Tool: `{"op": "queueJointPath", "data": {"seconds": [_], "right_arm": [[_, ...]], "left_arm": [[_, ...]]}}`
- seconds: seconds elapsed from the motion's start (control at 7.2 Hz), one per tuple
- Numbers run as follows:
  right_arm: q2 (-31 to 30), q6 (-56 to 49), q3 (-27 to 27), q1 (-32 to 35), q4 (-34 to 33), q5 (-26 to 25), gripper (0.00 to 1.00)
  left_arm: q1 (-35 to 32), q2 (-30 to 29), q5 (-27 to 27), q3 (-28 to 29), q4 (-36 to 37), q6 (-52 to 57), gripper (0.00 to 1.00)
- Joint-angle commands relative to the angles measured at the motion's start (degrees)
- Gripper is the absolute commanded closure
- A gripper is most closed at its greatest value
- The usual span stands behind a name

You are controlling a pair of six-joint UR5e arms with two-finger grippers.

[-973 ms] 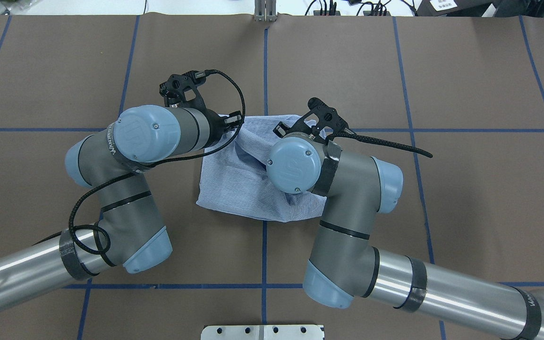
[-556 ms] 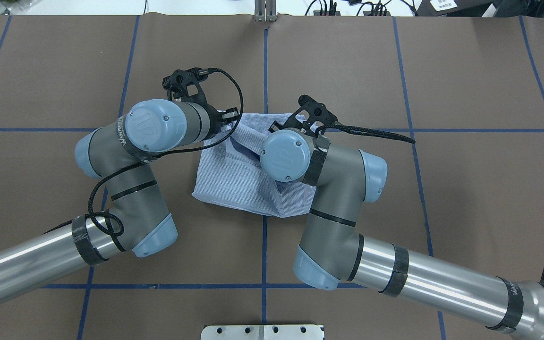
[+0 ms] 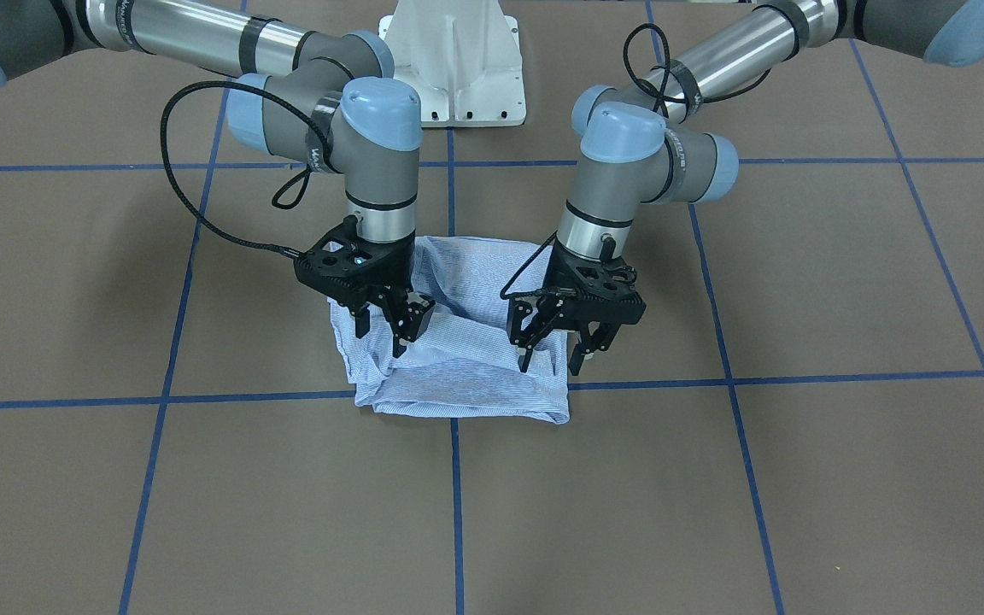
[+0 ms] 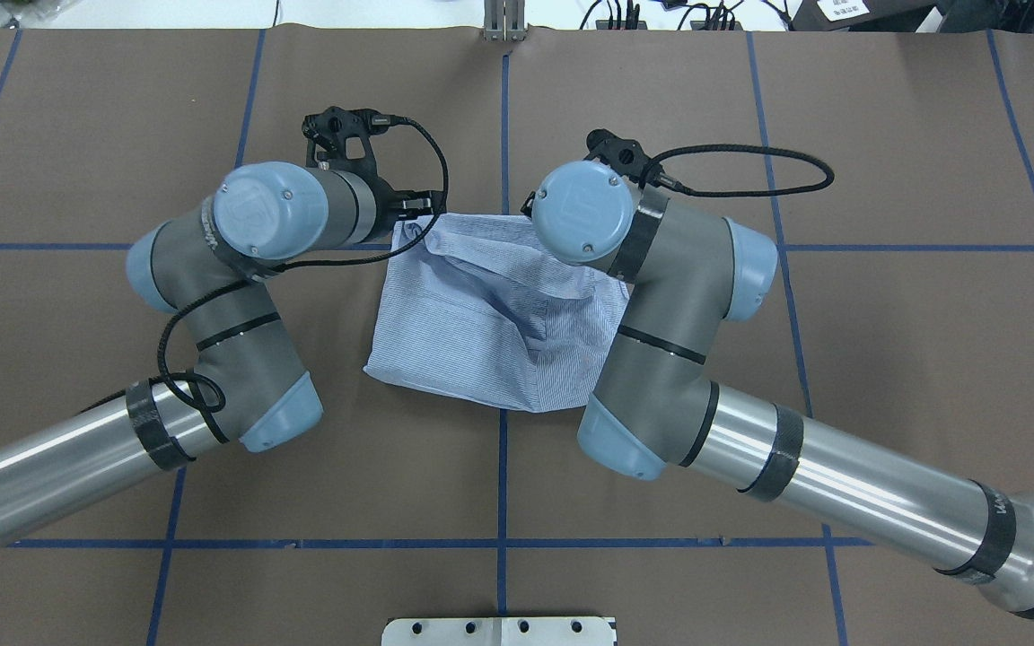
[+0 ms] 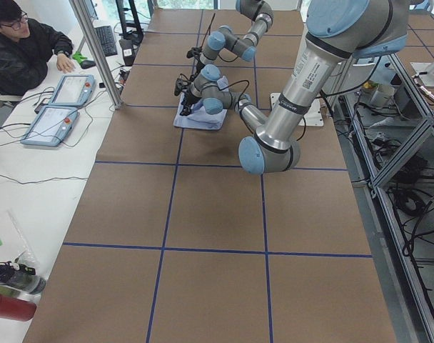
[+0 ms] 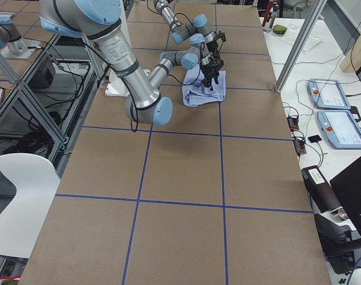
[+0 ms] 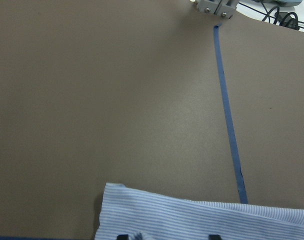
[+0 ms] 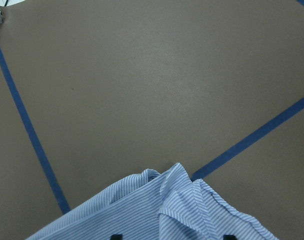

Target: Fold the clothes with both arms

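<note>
Front-facing exterior view shows the shirt (image 3: 458, 376) lying roughly folded at mid-table (image 3: 799, 478). The left gripper (image 3: 553, 359) and right gripper (image 3: 383, 331) hang over it, both spread wide and holding nothing. Best lift straight up, slowly, so no finger snags the rumpled top layer.

Overhead, the right arm (image 4: 661, 305) covers one edge of the shirt (image 4: 463, 314); wrist views crop it
</note>
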Motion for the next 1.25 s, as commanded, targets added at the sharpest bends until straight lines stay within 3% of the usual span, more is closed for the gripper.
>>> {"op": "queueJointPath", "data": {"seconds": [0.0, 0.14, 0.42, 0.83, 1.11], "right_arm": [[0.1, -2.9, 3.2, 2.0, -1.0, 3.9, 0.0], [0.7, -2.3, 5.1, -0.1, -3.4, 3.2, 0.0], [3.6, -2.6, 4.4, -8.5, -4.2, -2.9, 0.0], [6.9, -8.7, -5.3, -11.0, -3.4, -6.1, 0.0], [7.9, -10.8, -10.6, -9.3, 1.6, -7.2, 0.0]], "left_arm": [[-5.5, 5.2, -10.6, -4.6, -0.7, 14.1, 0.0], [-7.0, 7.0, -11.2, -6.8, -0.6, 19.4, 0.0], [-8.1, 8.3, -13.0, -6.9, -0.7, 20.6, 0.0], [-8.5, 8.9, -13.0, -8.2, -0.6, 20.6, 0.0], [-8.6, 10.0, -13.0, -9.9, -0.5, 20.5, 0.0]]}}
